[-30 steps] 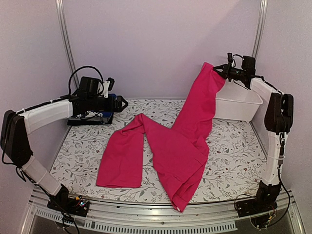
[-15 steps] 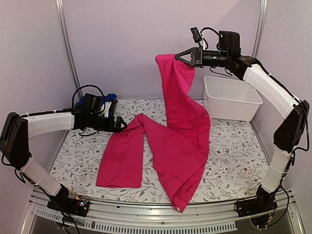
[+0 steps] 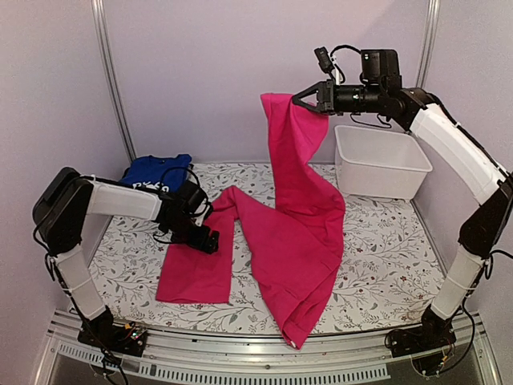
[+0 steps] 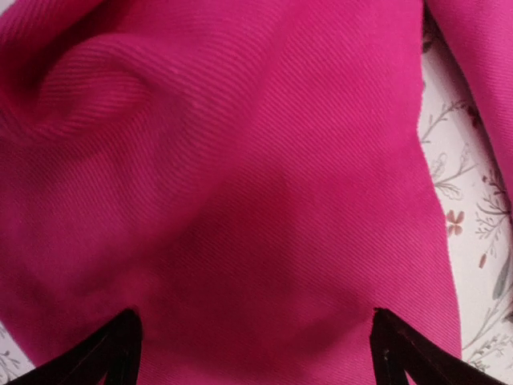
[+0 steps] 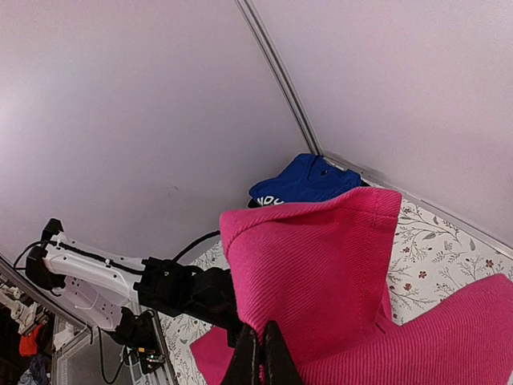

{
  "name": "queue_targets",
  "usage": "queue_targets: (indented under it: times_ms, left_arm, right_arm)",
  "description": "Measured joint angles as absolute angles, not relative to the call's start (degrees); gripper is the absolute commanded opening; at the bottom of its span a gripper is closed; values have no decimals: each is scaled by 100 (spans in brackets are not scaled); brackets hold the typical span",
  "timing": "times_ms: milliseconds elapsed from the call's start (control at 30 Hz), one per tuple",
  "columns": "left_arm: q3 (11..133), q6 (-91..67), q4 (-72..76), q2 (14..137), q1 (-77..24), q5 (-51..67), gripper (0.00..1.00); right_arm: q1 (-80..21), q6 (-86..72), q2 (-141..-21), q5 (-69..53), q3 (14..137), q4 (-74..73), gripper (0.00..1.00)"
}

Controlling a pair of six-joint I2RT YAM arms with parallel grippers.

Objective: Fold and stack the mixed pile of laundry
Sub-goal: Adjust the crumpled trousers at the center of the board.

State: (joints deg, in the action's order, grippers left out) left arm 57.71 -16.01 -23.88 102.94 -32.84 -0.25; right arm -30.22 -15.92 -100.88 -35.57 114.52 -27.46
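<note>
Magenta-pink garment (image 3: 296, 233), long axis near upright, top corner in clamped right gripper (image 3: 300, 98) (left gripper (image 3: 208, 241) spread wide)

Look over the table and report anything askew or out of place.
The magenta garment is far from flat: the right gripper pinches one end high in the air, the rest trails down twisted across the table, and its near corner lies past the front edge. Nothing looks damaged or spilled.
</note>
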Motion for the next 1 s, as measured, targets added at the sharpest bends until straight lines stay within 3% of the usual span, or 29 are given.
queue_targets:
  times_ms: [167, 400, 700, 1000]
  left_arm:
    - [5951, -1500, -2408, 10495, -2733, -436, 62]
    - [6211, -1116, -2519, 10656, -1824, -386, 1]
    - [6580, -552, -2873, 10519, -2206, 827, 0]
    - [8464, -495, -2792, 9780, -2965, 1979, 0]
  right_arm:
    - [-2985, -1529, -9762, -3299, 11430, -3092, 0]
    - [-2963, -1627, -9115, -3339, 10783, -3402, 0]
    - [-2753, -1772, -8309, -2971, 9052, -3837, 0]
    - [-2683, -1542, -8477, -1839, 6912, -4372, 0]
